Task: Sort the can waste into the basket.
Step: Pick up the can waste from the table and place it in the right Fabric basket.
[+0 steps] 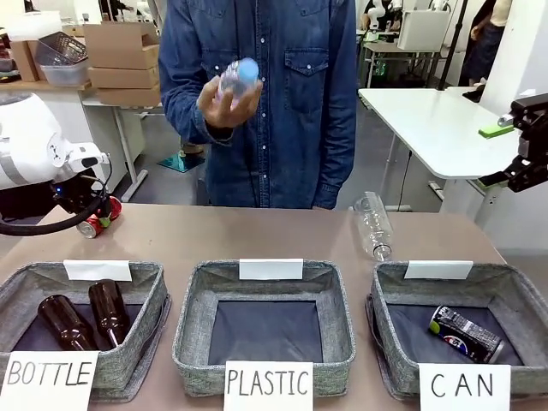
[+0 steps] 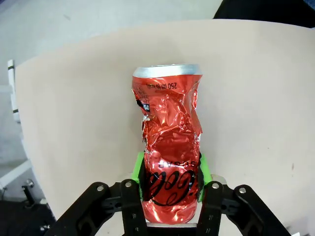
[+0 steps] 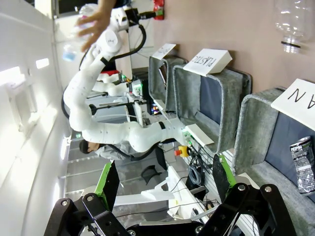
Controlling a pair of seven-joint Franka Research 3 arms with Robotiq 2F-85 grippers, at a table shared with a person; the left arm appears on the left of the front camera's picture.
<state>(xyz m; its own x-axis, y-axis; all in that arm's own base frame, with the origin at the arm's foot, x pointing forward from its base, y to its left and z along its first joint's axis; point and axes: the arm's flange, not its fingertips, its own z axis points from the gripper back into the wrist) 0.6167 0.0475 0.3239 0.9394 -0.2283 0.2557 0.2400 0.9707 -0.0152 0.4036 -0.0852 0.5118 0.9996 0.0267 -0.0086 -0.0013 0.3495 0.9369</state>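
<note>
From where I stood by the front camera, the left arm (image 1: 34, 163) hid part of the red can (image 1: 92, 226), and the right gripper (image 1: 495, 156) ran off the picture's edge. The bottle (image 1: 238, 77) in the person's hand (image 1: 224, 107) was blurred. In the right wrist view, the edge cut off the black can (image 3: 302, 164) and the CAN card (image 3: 301, 98).

One can (image 1: 465, 333) in basket (image 1: 390, 338) (rightmost), other can (image 1: 96, 218) far left
</note>
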